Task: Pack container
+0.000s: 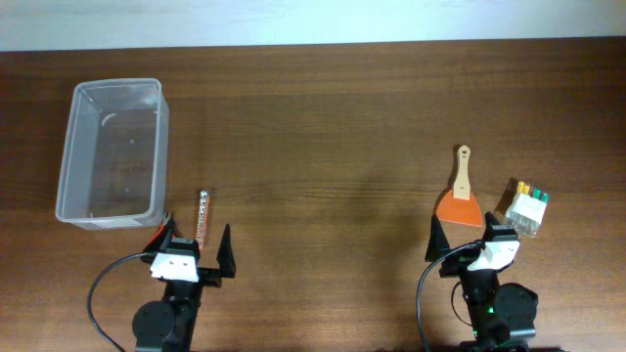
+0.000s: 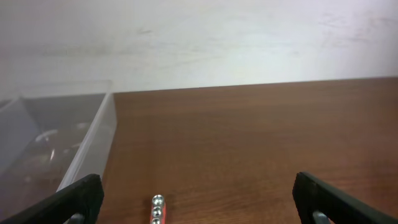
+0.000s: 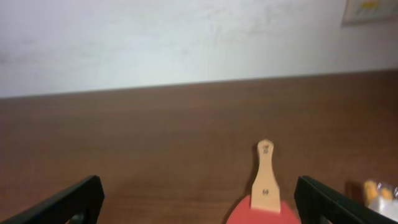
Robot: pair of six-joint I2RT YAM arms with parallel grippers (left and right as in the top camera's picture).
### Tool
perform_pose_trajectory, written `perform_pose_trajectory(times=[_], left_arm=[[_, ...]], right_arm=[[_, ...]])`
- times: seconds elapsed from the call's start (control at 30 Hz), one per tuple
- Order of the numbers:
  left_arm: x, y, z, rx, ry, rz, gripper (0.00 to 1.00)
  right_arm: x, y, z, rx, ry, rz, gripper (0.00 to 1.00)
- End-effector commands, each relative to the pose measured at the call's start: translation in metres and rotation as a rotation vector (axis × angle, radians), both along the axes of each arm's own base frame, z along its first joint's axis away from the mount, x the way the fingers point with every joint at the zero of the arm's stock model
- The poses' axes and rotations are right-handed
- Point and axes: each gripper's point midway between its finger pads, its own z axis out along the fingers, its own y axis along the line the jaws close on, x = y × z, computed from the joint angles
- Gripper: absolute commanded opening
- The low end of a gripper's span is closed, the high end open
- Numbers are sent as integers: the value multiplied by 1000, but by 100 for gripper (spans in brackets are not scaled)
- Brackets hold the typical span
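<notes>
The clear plastic container [image 1: 110,154] stands at the far left of the table, with nothing in it; it also shows in the left wrist view [image 2: 56,149]. A thin red strip with metal studs [image 1: 201,217] lies just right of it, and its tip shows between the left fingers [image 2: 157,209]. My left gripper [image 1: 196,251] is open and empty near the front edge. An orange scraper with a wooden handle [image 1: 461,191] lies at the right, also in the right wrist view [image 3: 263,186]. A small clear pack with yellow and green pieces [image 1: 526,208] lies beside it. My right gripper [image 1: 468,242] is open and empty.
The brown wooden table [image 1: 323,137] ends at a white wall at the back. The two grippers reach in over the front edge with black cables.
</notes>
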Motion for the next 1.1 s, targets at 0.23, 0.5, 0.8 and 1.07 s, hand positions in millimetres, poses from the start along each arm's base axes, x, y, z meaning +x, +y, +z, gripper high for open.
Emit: perform_pose_trajectory(times=[0.23,0.5,0.8,1.07], left_arm=[[6,16,31,-64,31,102,99],[11,16,29,-60,65,103,99],[11,16,29,-60,65,103,99],[11,16,29,-60,66,104,99]], right_arm=[[18,8,10,18,184,32,99],[47,9,7,16,252,32,99],[50,9,6,16,258,31,99],[50,10,6,16,258,32,99]])
